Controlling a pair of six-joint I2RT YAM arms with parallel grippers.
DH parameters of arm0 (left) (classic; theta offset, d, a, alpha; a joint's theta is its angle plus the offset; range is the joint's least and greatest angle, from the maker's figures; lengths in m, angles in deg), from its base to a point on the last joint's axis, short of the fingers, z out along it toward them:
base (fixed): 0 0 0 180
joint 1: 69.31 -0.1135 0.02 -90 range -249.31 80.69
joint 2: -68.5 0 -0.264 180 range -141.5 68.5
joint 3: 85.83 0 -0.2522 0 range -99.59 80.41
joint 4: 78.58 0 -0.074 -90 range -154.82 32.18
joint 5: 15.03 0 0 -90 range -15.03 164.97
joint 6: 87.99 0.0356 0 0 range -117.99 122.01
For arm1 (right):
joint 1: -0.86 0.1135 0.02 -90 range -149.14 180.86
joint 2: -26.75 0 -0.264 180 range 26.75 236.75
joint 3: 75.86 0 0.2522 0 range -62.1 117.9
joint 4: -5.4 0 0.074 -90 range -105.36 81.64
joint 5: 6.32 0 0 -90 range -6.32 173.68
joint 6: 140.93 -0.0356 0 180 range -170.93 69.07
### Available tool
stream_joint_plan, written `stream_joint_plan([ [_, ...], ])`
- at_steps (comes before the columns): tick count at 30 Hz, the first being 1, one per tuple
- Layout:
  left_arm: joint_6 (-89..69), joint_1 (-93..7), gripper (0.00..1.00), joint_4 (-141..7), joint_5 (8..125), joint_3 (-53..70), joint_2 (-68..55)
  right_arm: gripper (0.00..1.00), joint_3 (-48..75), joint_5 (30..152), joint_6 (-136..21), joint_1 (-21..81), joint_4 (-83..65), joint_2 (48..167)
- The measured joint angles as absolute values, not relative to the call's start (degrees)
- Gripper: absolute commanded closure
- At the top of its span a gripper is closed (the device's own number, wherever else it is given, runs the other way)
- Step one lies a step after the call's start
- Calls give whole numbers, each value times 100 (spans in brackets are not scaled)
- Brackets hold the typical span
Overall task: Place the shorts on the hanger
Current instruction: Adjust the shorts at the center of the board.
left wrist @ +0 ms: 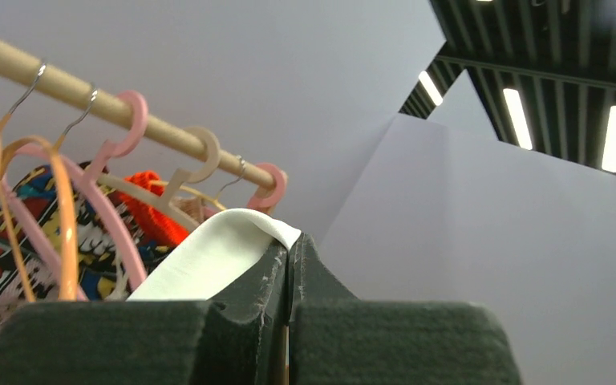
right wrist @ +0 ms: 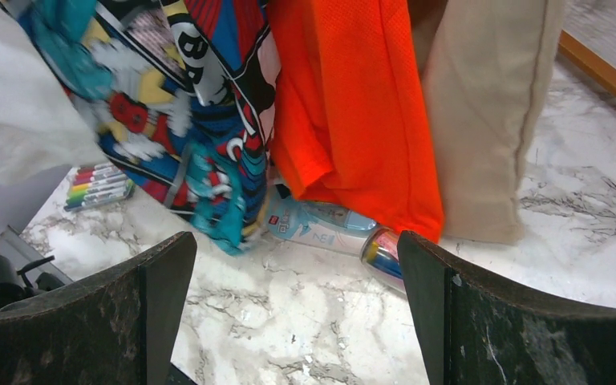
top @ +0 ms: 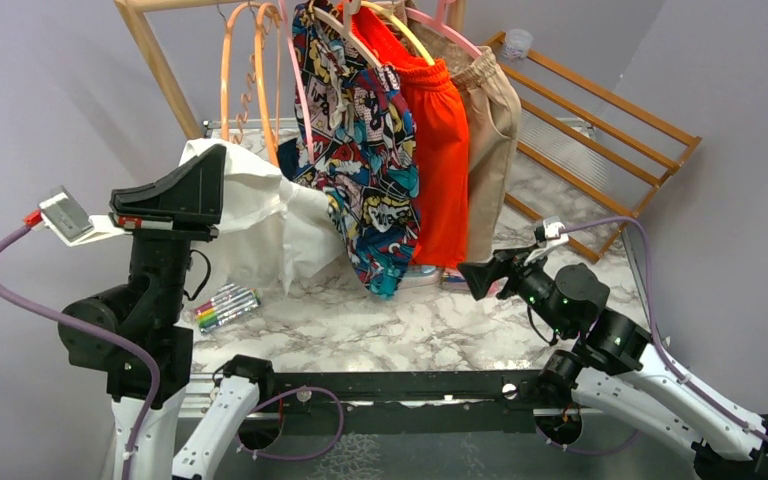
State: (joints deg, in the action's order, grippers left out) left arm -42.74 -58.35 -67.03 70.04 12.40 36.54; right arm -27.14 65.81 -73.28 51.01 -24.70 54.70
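My left gripper is raised at the left of the rack and is shut on a fold of the white shorts. The rest of the shorts hangs down behind it above the marble table. In the left wrist view the white fabric curls over the closed fingertips of the left gripper. The light-pink hanger hangs by its hook on the wooden rod, up and to the left of them. It shows as a thin pink curve beside the comic-print shorts. My right gripper is open and low over the table, with nothing in it.
Comic-print shorts, orange-red shorts and beige shorts hang on the rod. Two orange hangers hang at its left. A marker pack and a lying bottle are on the table. A wooden frame leans at the back right.
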Motion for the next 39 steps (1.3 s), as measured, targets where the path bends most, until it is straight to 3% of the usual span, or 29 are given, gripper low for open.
stream_joint_plan([
  [11,-4429,-5837,100,-7816,6250,-423,2585,2,-2767,6710,-7317,5101,-2391,5360],
  [18,-5242,-5918,100,-8605,5487,-410,2111,2,-2784,7099,-7286,5101,-2232,5363],
  [31,-4884,-5612,100,-7648,4742,4580,3475,7,-2885,7610,-7162,5101,-2157,5592],
  [35,-4707,-5588,100,-7130,5117,5540,4211,11,-2885,8179,-7042,5101,-2011,6156],
  [39,-4484,-5579,100,-6539,5799,5636,4320,18,-2885,8775,-7044,5107,-1799,6810],
])
